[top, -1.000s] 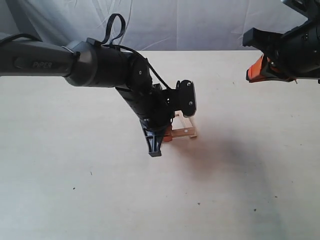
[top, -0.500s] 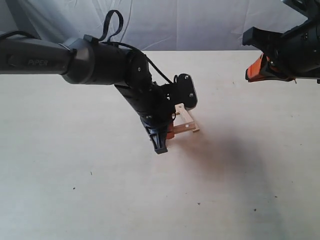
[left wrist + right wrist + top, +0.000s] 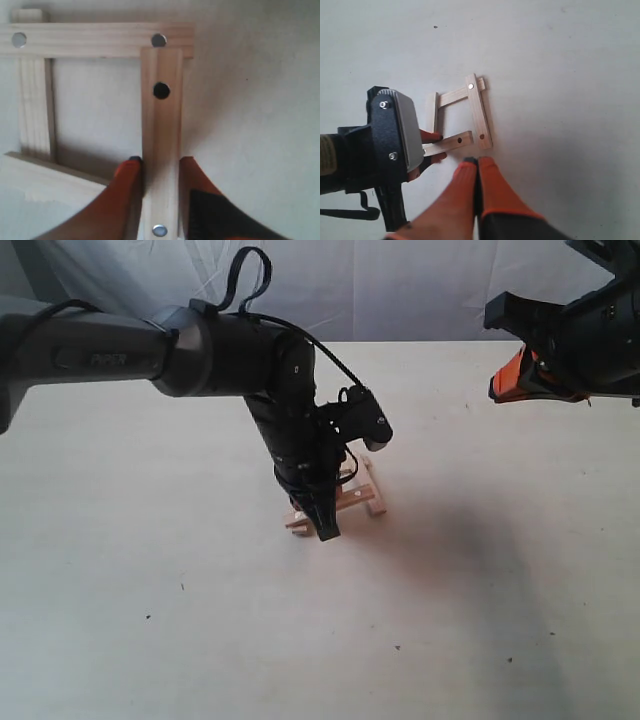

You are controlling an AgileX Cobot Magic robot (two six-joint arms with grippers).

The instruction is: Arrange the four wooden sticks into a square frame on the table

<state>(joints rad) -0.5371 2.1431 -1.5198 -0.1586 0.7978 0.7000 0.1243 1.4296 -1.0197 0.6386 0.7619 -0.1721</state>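
my left gripper (image 3: pixel 160 164) clamps the fourth pale flat wooden stick (image 3: pixel 161 120), lying about 9-to-3 on the cream table (image 3: pixel 480 600), completing the square frame (image 3: pixel 479 112); my right gripper (image 3: pixel 478 167), pads together, hangs at 2 o'clock.

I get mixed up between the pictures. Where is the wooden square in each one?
Exterior view: square frame in the middle, partly behind the left gripper.
Left wrist view: close up, upper left.
Right wrist view: centre.
Shared landmark: the left gripper pinching one stick.
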